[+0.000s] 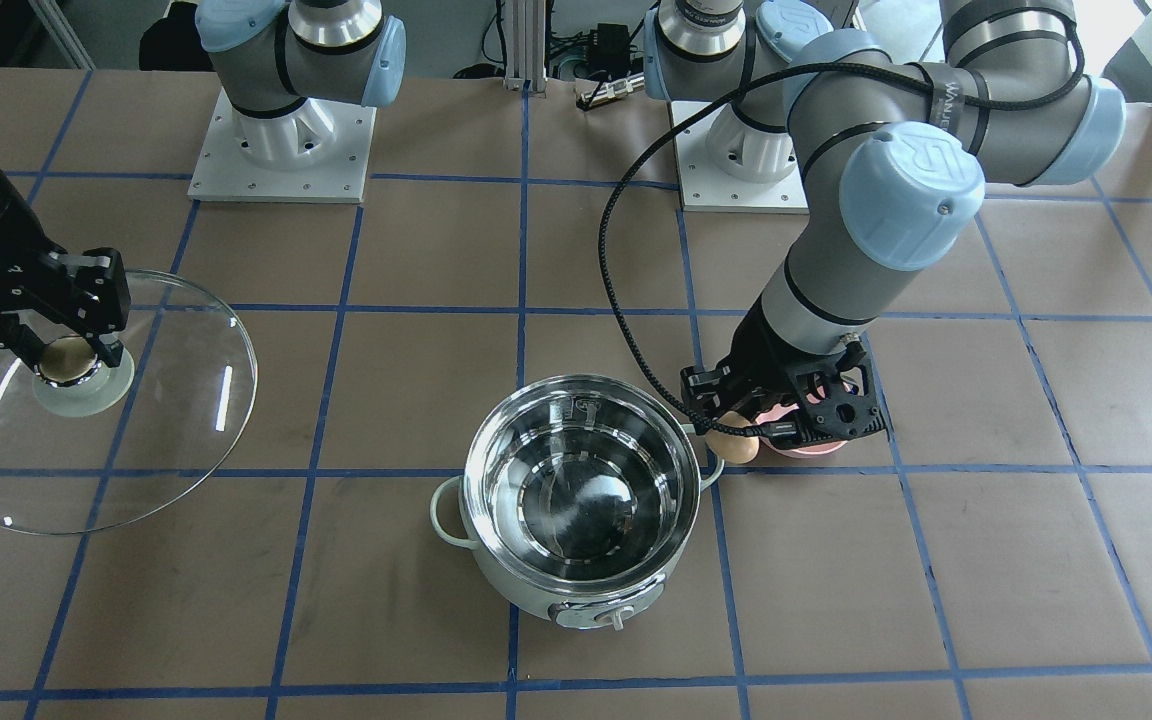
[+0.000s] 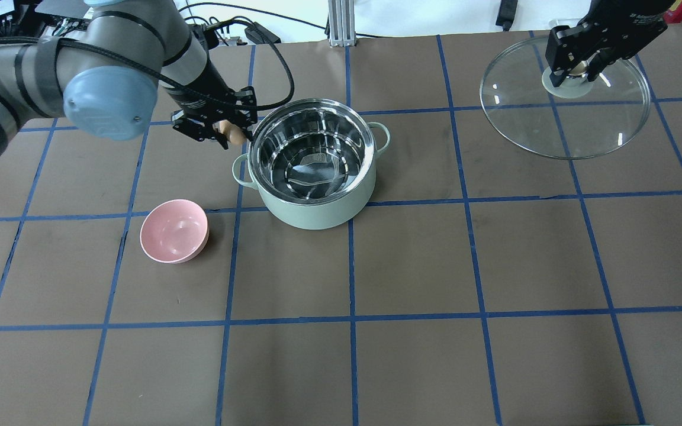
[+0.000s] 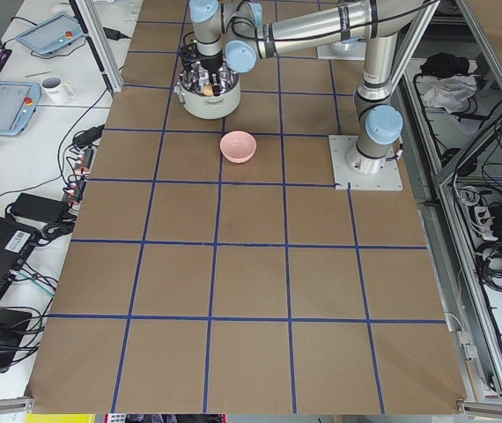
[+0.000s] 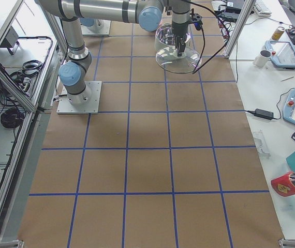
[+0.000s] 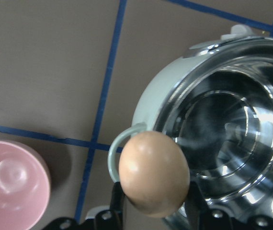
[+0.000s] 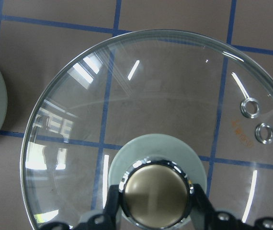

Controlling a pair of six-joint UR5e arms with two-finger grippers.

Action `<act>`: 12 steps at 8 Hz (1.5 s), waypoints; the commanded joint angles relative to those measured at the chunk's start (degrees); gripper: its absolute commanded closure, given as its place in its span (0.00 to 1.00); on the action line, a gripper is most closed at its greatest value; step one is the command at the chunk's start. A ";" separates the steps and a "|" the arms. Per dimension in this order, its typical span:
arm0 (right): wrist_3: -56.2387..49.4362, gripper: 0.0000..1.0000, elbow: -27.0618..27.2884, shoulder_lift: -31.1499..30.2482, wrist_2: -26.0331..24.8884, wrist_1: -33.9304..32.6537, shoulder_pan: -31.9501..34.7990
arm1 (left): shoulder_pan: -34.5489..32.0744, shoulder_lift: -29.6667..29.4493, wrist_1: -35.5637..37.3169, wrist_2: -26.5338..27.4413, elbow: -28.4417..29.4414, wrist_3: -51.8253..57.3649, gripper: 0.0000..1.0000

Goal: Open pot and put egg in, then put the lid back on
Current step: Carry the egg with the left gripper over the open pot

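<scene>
Non-task item on my worktop (image 2: 412, 367)
Pink bowl (image 2: 174, 231): upright on the brown surface, near a blue tape line.

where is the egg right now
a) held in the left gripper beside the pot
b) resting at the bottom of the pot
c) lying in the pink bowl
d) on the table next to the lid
A: the egg is clamped in the left gripper, raised just outside the rim of the pot by its loop handle, while the pot's steel inside and the pink bowl both hold nothing.
</scene>
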 commanded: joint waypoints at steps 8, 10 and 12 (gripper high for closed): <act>-1.28 1.00 0.00 -0.07 -0.39 1.10 -0.09 | -10.03 -12.69 11.88 -1.43 -0.23 -12.57 0.47; -1.28 1.00 0.00 -0.25 0.04 0.92 -0.09 | -10.03 -11.99 12.05 -1.34 -0.23 -12.40 0.00; -1.11 1.00 0.00 -0.34 0.22 1.01 0.00 | -10.12 -7.18 10.31 -0.73 0.29 -12.39 0.00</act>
